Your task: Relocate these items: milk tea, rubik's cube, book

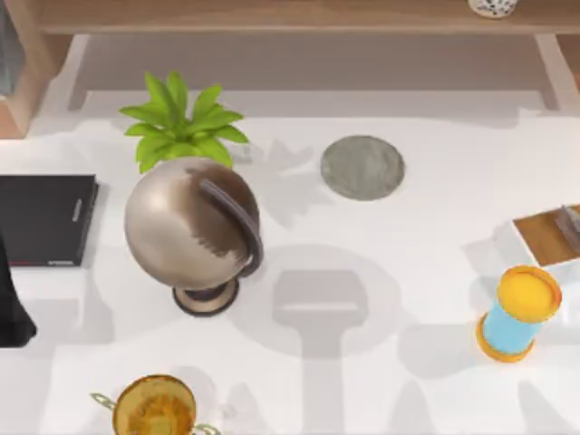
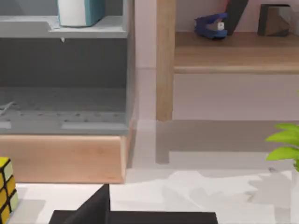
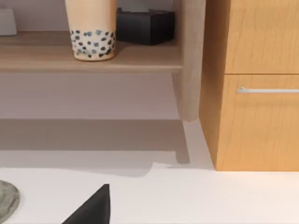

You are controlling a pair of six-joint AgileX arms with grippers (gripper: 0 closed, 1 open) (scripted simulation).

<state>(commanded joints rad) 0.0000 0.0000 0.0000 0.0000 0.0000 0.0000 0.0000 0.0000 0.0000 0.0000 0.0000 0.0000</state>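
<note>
The white table [image 1: 426, 299] carried a matte, smooth surface marked with soft grey shadows. Near its centre-left stood a metallic bronze-toned globe [image 1: 188, 224], spherical, on a dark round foot with a curved grey arm along its side. Behind it sat a leafy green plant [image 1: 181, 122] with pointed, glossy leaves. A flat, round grey stone disc [image 1: 362, 167], rough in texture, lay to the right of the plant, well apart from the globe. At the left edge lay a flat black rectangular slab [image 1: 45, 220] with small lettering. A short blue cylinder with yellow-orange ends [image 1: 519, 314] stood tilted at the right side, near a brown wooden board [image 1: 546, 237] at the right edge. A gold trophy-like cup [image 1: 154, 408] with handles stood at the front edge.

The milk tea [image 3: 91, 29], its pearls dark against the peach-beige drink, stood on the wooden shelf [image 3: 88, 56] beside a black box [image 3: 145, 25]. The book [image 2: 80, 11], light blue cover with white page edges, stood on the upper grey shelf [image 2: 60, 30] of the cabinet. The rubik's cube [image 2: 6, 189], with yellow and white facets, rested on the table in front of that cabinet's wooden base.

A dark wedge at each wrist view's edge was all that was seen of the grippers; whether either was spread or closed could not be told.
</note>
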